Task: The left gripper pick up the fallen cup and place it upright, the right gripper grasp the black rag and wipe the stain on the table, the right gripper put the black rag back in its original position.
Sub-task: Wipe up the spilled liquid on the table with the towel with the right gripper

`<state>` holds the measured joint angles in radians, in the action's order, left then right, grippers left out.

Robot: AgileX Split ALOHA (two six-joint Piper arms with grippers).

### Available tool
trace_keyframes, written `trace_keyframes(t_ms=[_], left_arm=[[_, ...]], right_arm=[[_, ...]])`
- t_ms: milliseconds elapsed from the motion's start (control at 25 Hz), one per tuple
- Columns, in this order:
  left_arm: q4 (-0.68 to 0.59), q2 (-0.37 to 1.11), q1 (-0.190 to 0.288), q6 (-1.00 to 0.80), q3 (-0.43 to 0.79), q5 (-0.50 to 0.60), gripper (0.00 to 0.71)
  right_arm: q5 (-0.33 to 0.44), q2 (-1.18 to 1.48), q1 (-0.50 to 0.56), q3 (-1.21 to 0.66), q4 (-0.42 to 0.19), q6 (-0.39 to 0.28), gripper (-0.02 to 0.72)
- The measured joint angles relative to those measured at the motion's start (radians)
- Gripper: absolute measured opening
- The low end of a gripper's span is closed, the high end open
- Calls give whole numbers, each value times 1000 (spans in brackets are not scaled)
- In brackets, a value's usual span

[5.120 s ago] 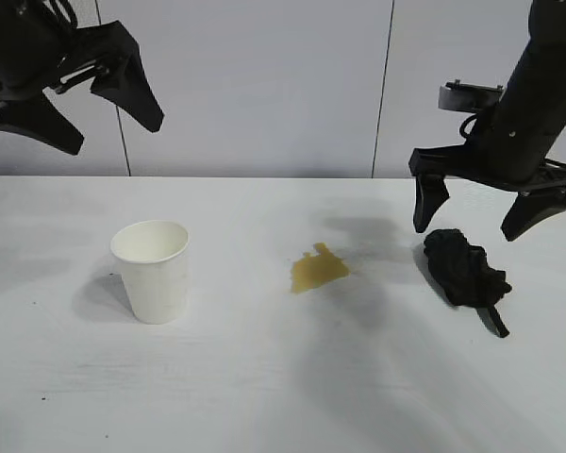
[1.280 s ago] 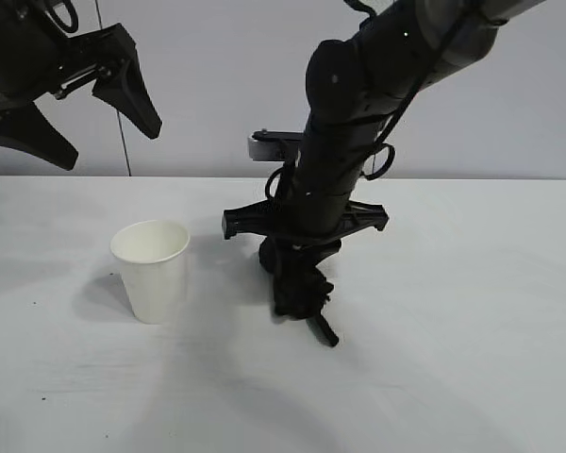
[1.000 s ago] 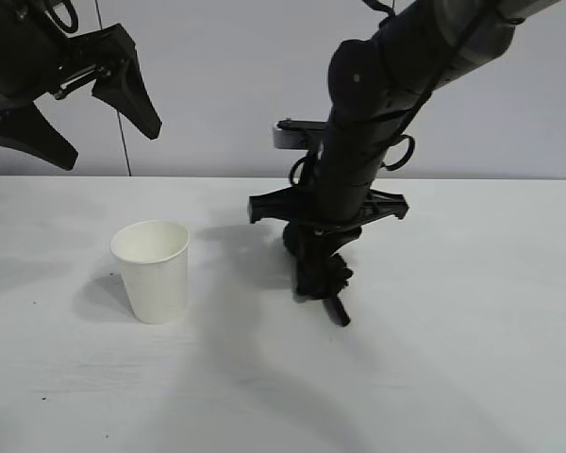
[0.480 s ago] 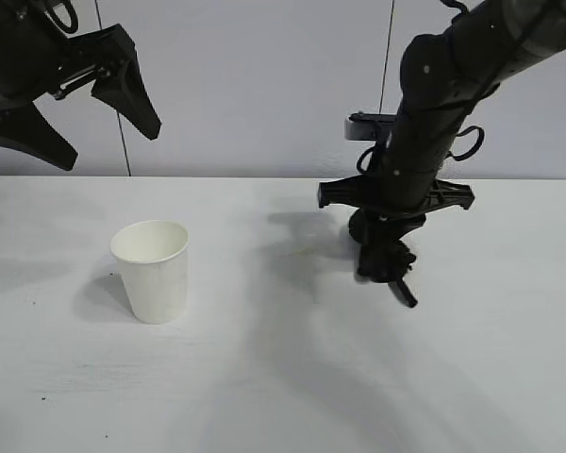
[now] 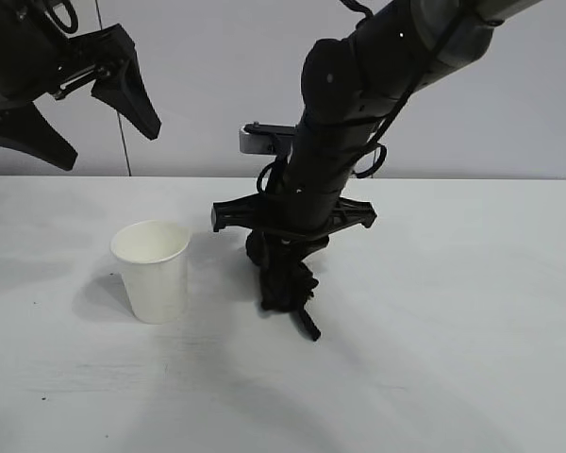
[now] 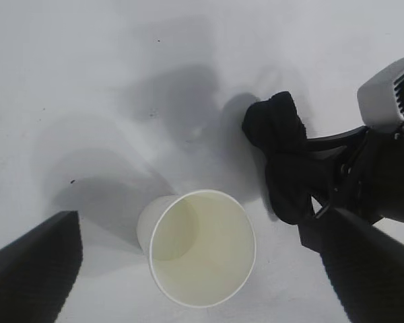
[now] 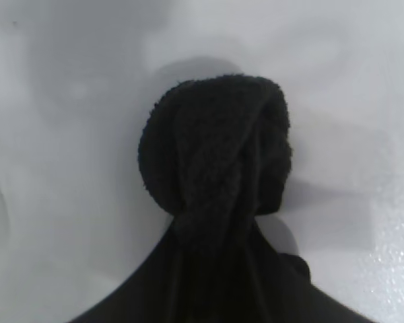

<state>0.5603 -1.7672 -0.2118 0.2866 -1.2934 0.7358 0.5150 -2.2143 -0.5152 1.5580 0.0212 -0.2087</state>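
The white paper cup [image 5: 153, 270] stands upright on the white table [image 5: 453, 377] at the left; it also shows in the left wrist view [image 6: 200, 254], rim up and empty. My left gripper [image 5: 75, 118] hangs open high above the table's left, above the cup. My right gripper [image 5: 285, 269] is shut on the black rag [image 5: 285, 283] and presses it on the table just right of the cup. The rag's thin tail trails toward the front. The rag fills the right wrist view [image 7: 215, 175] and shows in the left wrist view [image 6: 283, 161]. No stain shows on the table.
A grey panelled wall [image 5: 264, 75] stands behind the table. The right arm [image 5: 358, 85] leans across from the upper right, over the table's middle.
My right gripper has swept the rag from the table's right of centre back to the left, close to the cup. The cup and the left gripper have not moved.
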Motion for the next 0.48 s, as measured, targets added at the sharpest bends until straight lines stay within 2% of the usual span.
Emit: trace_keyframes(t_ms=[120,360,480], left_arm=[[0,0,0,0,0,0,694],[-16,0,0,0,0,0,694],[-16,0,0,0,0,0,694]], right_arm=[[-10,-23,44,33,-11,-8,118],[15,-58,123,73,-21,-21,118],[30,-58,166,77,-54,-31,118]])
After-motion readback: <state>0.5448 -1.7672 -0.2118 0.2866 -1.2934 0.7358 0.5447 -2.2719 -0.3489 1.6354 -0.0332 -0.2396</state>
